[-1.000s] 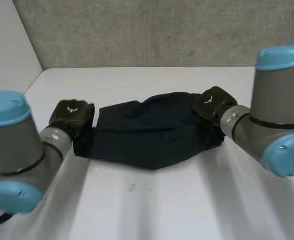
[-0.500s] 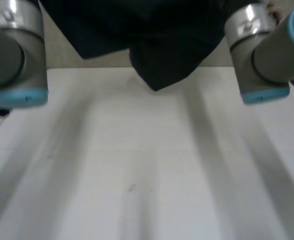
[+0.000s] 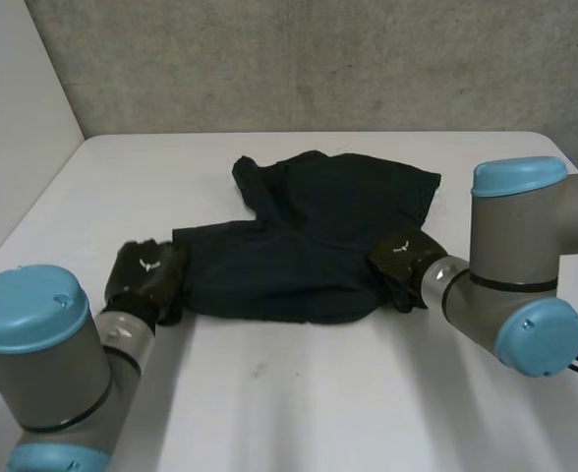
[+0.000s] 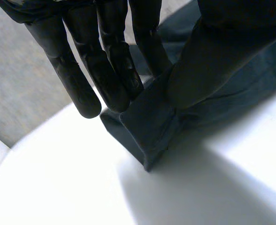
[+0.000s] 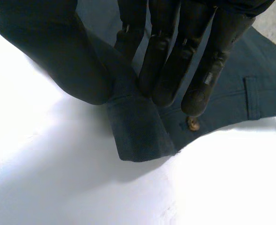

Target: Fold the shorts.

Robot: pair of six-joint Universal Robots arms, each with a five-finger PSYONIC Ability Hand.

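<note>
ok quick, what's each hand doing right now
Left hand: closed, pinching the near left corner of the shorts between thumb and fingers.
Right hand: closed, pinching the shorts' near right corner the same way.

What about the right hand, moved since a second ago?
Yes. In the head view the right hand has come nearer, away from the table's far edge, fingers pinching a corner of the shorts.

The shorts (image 3: 309, 236) are dark, matt woven cloth, softly creased, with a small dull stud (image 5: 192, 124) that looks like brassy metal. The worktop (image 3: 318, 393) is smooth and white with a faint sheen. The left hand (image 3: 144, 270) and right hand (image 3: 399, 254) are black and slightly glossy. The wall (image 3: 318, 59) is rough grey concrete.
</note>
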